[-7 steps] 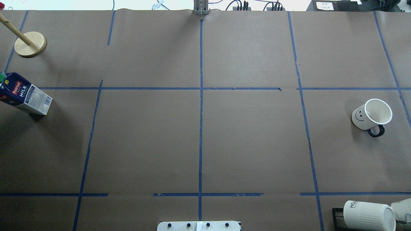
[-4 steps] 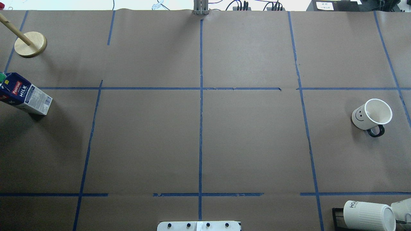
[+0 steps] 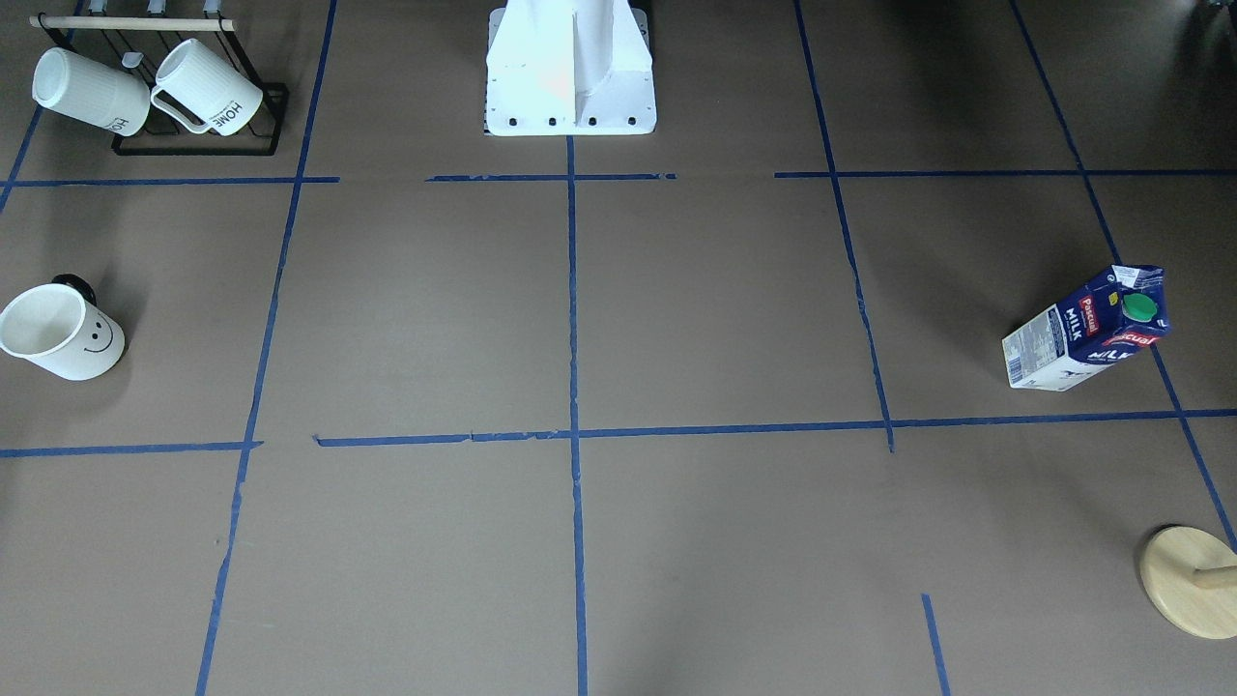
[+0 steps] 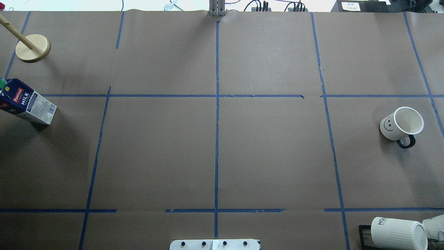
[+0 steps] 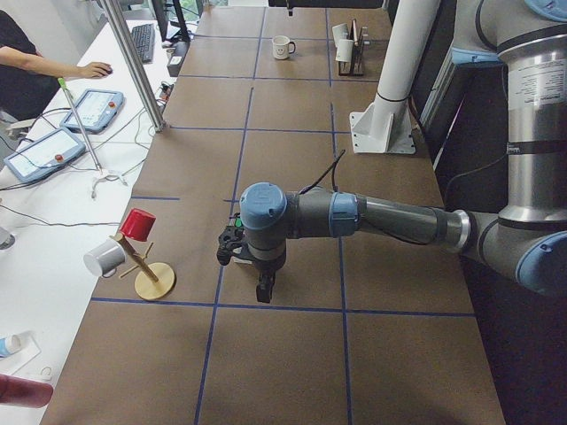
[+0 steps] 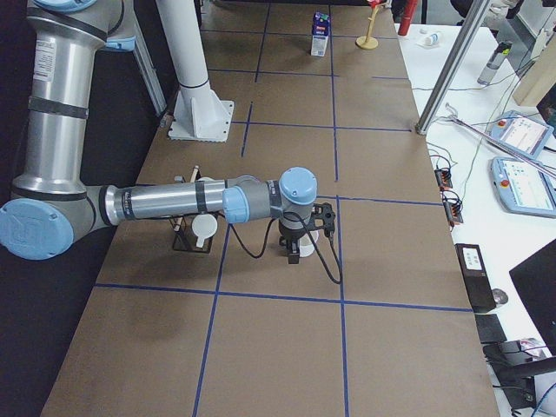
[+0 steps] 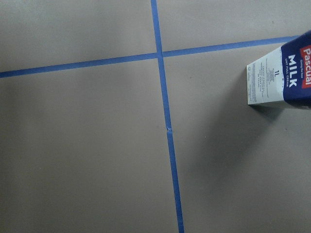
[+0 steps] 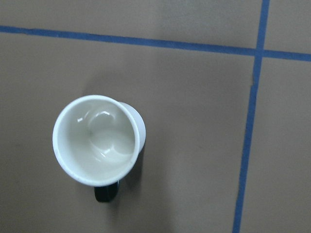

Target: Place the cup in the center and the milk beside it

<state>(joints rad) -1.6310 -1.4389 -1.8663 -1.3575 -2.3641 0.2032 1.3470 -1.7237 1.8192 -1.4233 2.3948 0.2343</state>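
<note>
The cup (image 4: 400, 125), a white mug with a smiley face and black handle, stands upright at the table's right side. It also shows in the front view (image 3: 60, 333) and, from straight above, in the right wrist view (image 8: 97, 141). The milk (image 4: 27, 102) stands at the far left edge, also in the front view (image 3: 1087, 331) and at the right edge of the left wrist view (image 7: 284, 73). The center (image 4: 217, 146) is bare brown paper. My left gripper (image 5: 264, 288) hangs near the milk and my right gripper (image 6: 294, 252) hangs over the cup. I cannot tell whether either is open or shut.
A black rack with ribbed "HOME" mugs (image 3: 145, 87) stands at the near right corner (image 4: 399, 233). A wooden peg stand (image 4: 33, 48) is at the far left. The robot's white base (image 3: 570, 77) is at the near edge. An operator (image 5: 35, 62) sits at the side desk.
</note>
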